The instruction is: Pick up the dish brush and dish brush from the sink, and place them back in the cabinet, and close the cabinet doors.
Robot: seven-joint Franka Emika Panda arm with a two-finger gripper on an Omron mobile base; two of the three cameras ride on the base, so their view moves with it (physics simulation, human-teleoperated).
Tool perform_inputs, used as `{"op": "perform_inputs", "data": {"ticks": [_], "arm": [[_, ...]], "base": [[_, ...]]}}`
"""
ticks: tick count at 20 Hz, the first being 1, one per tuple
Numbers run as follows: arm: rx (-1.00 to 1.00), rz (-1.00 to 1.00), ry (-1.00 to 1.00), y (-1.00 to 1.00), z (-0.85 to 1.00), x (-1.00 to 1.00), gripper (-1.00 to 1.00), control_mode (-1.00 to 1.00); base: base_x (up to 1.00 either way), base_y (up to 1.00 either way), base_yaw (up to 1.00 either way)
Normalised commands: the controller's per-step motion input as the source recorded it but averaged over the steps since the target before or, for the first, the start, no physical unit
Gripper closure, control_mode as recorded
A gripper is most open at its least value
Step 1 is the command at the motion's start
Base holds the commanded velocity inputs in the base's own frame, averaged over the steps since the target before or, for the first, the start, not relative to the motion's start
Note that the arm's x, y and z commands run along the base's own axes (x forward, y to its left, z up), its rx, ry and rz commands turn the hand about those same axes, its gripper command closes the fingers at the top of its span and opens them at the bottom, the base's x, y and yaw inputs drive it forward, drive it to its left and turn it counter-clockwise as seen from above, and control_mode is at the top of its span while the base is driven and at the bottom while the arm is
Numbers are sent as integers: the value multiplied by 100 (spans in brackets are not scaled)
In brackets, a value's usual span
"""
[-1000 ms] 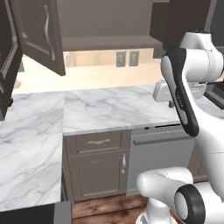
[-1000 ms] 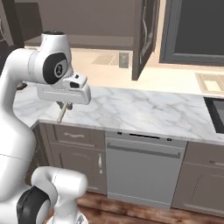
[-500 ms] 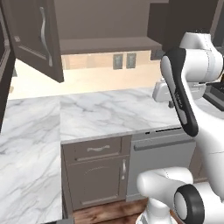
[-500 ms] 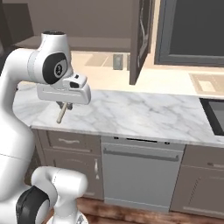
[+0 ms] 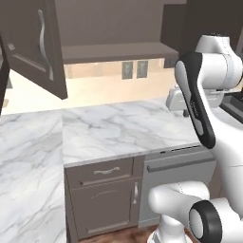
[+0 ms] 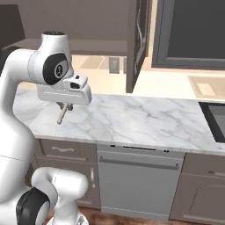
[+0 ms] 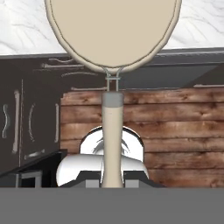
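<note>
My gripper (image 7: 112,183) is shut on the thin handle of the cream dish brush (image 7: 113,30); its round head fills the top of the hand view. From the right base, the brush handle (image 6: 61,115) pokes down out of the gripper (image 6: 65,105), above the marble counter's front left part. The cabinet (image 5: 114,52) hangs on the wall above the counter, both doors swung open: the left cabinet door (image 5: 33,52) with its wavy silver handle, and the right one (image 6: 139,44) seen edge-on. What looks like the sink's black corner (image 6: 215,118) lies at the counter's far right. The other dish brush is out of view.
A white-grey marble counter (image 6: 145,118) runs along the wall and turns a corner on the left (image 5: 28,171). Below it are a drawer cabinet (image 5: 102,190) and a dishwasher front (image 6: 138,180). A dark window with a grey frame is on the wall to the right. Wall outlets (image 5: 134,70) sit under the wall cabinet.
The whole scene has shifted a little in both base views, so the base has moved. The arm keeps its pose and the brush stays in the gripper.
</note>
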Motion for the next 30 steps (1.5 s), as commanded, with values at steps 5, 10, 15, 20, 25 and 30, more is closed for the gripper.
{"op": "perform_inputs", "data": {"ticks": [5,10,15,20,25,30], "arm": [[0,0,0,0,0,0,100,100],[0,0,0,0,0,0,100,100],[0,0,0,0,0,0,100,100],[0,0,0,0,0,0,100,100],[0,0,0,0,0,0,100,100],[0,0,0,0,0,0,100,100]], "base": [[52,0,-3],[47,0,-1],[33,0,0],[27,0,0],[40,0,0],[18,0,0]]}}
